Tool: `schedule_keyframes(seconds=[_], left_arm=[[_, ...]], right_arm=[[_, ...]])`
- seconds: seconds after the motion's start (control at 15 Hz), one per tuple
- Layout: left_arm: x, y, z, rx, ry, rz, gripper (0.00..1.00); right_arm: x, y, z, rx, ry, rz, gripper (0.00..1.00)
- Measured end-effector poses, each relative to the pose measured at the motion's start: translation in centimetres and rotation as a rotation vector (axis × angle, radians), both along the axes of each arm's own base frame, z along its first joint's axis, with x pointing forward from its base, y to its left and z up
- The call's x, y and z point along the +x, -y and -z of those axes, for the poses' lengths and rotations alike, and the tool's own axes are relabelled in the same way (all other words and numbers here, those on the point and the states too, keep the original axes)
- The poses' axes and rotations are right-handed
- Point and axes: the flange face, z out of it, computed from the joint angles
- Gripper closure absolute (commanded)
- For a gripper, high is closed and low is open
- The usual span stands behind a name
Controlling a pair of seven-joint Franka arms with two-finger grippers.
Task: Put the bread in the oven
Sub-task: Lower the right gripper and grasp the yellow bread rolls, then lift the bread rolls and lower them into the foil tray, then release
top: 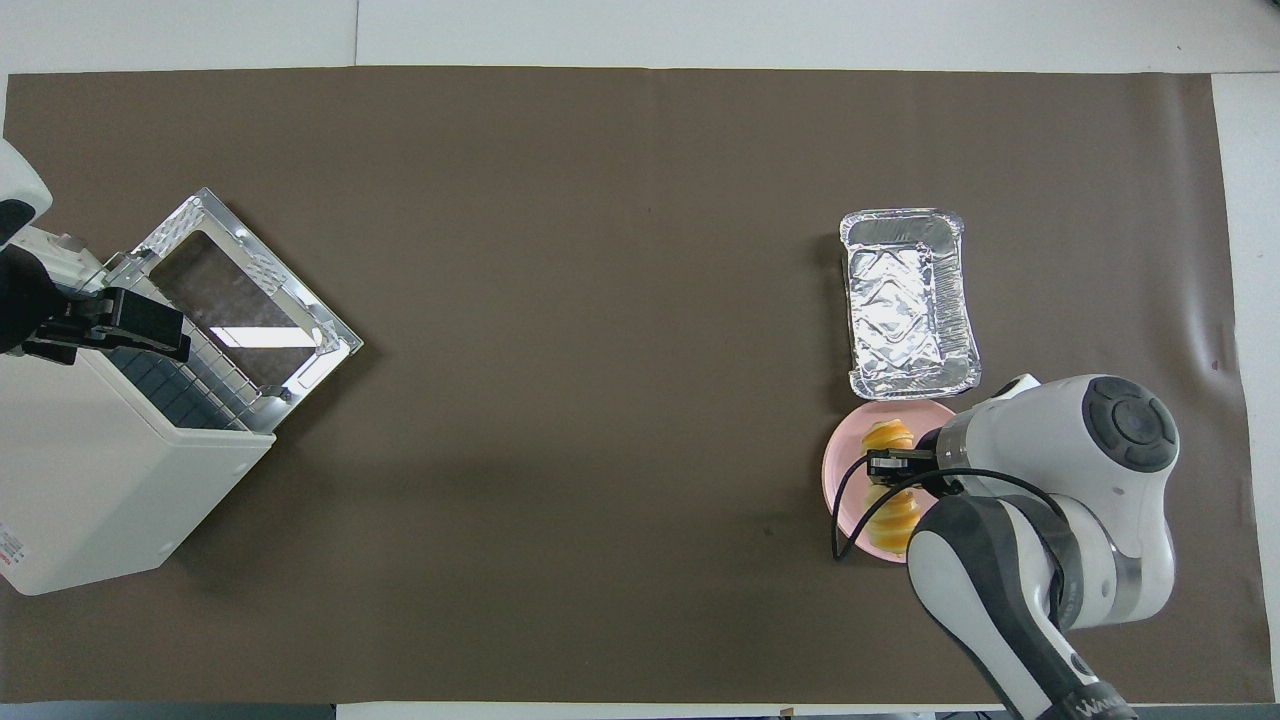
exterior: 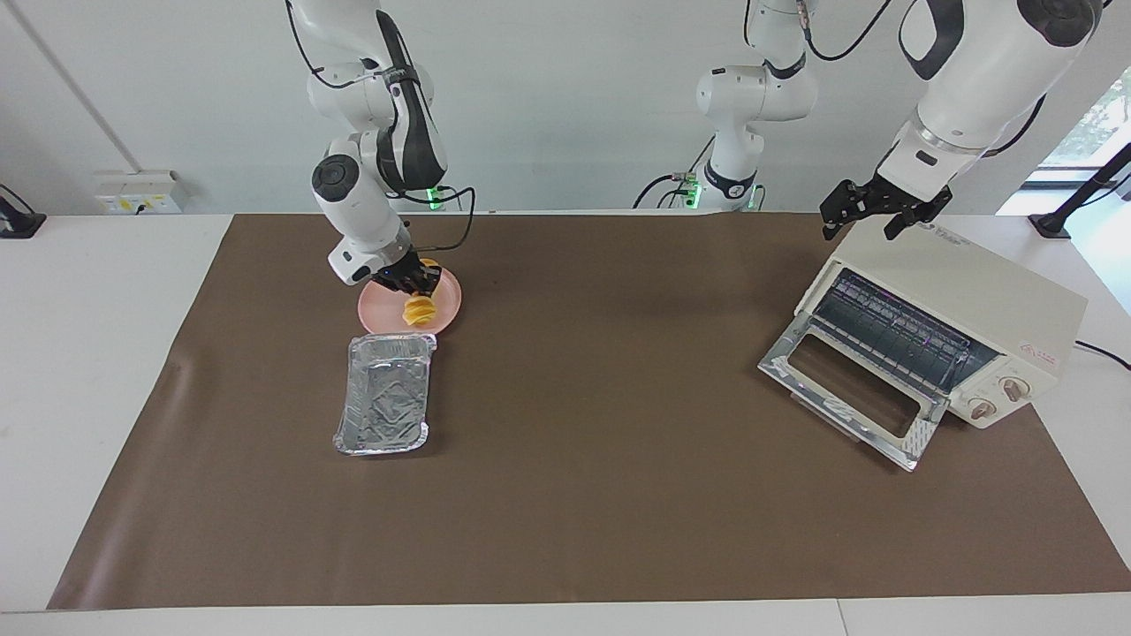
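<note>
The yellow-orange bread [exterior: 419,310] lies on a round pink plate [exterior: 451,311] toward the right arm's end of the table; it also shows in the overhead view [top: 888,436]. My right gripper [exterior: 413,283] is down on the plate [top: 842,470], shut across the middle of the bread, which still rests on the plate. The cream-white oven [exterior: 963,291] stands at the left arm's end, its glass door [exterior: 848,389] dropped open and the wire rack showing. My left gripper [exterior: 870,216] is open and empty, just over the oven's top [top: 90,470].
A crinkled silver foil tray [exterior: 384,394] lies empty beside the plate, farther from the robots. A brown mat [exterior: 601,495] covers the table between the plate and the oven. The oven's open door sticks out toward the middle of the mat.
</note>
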Motion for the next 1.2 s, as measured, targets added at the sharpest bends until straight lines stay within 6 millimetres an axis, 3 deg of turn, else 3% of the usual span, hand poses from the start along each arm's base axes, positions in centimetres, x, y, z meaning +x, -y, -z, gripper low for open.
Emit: schedule_keyframes(seconds=[0.2,0.33,0.54,0.67,0.87,1.07,1.2], left_arm=[[0.0,0.0,0.0,0.0,0.0,0.0,0.0],[0.0,0.0,0.0,0.0,0.0,0.0,0.0],[0.0,0.0,0.0,0.0,0.0,0.0,0.0],[0.0,0.0,0.0,0.0,0.0,0.0,0.0],[0.0,0.0,0.0,0.0,0.0,0.0,0.0],[0.0,0.0,0.0,0.0,0.0,0.0,0.0],[0.0,0.0,0.0,0.0,0.0,0.0,0.0]], right_arm=[[1.8,-0.2,-6.6,0.018,0.013,0.005,1.0],[4.0,1.0,-10.3,0.028,0.061,0.007,1.0],[8.9,3.4,-12.0,0.037,0.124,-0.052,1.0],[13.0,4.8,-11.1,0.046,0.142,-0.073,1.0],[17.6,4.9,-7.7,0.056,0.177,-0.075,1.0],[19.7,3.7,-3.3,0.062,0.195,-0.078,1.0],[20.1,2.6,-0.7,0.064,0.18,-0.087,1.0]])
